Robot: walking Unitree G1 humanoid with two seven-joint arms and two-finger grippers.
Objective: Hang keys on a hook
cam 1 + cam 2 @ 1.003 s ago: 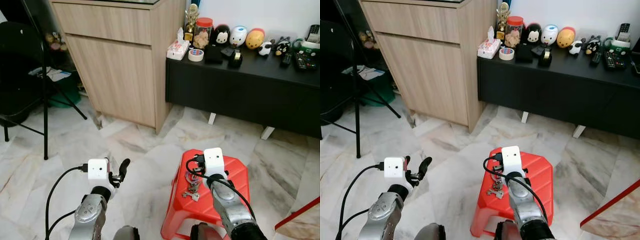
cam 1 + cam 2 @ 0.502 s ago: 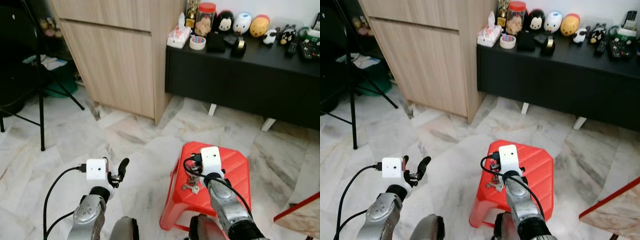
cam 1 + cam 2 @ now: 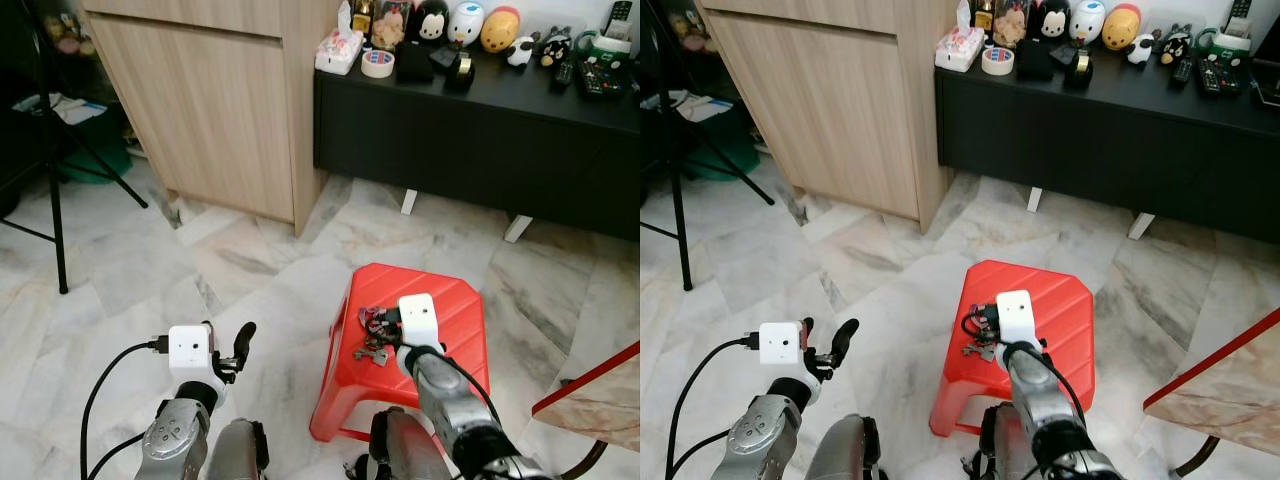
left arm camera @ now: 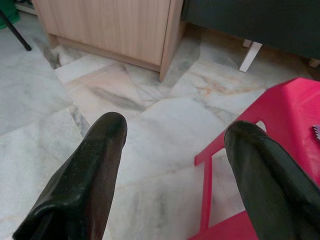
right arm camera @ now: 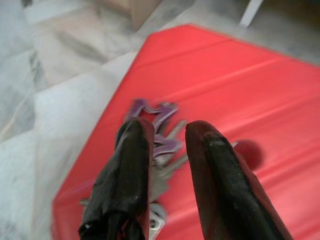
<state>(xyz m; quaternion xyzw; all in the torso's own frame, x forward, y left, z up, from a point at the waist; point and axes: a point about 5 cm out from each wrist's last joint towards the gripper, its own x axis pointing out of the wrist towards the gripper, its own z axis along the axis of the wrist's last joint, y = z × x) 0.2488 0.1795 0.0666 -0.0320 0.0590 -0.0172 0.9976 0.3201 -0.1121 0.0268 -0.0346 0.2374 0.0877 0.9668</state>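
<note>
Red stool (image 3: pixel 440 310), keys (image 3: pixel 372 335) apparently on top

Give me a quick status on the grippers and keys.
Right gripper open, fingers straddling the keys on the red stool. Left gripper open, idle over floor. No hook in sight.

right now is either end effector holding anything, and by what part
Nothing is held. The right end effector straddles the keys on the red stool, fingers open, not closed on them. The left end effector is open.

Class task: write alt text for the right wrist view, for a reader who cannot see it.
The right gripper, its two black fingers slightly apart, reaches over a bunch of keys lying on a red stool. Marble floor lies beyond, blurred.
</note>
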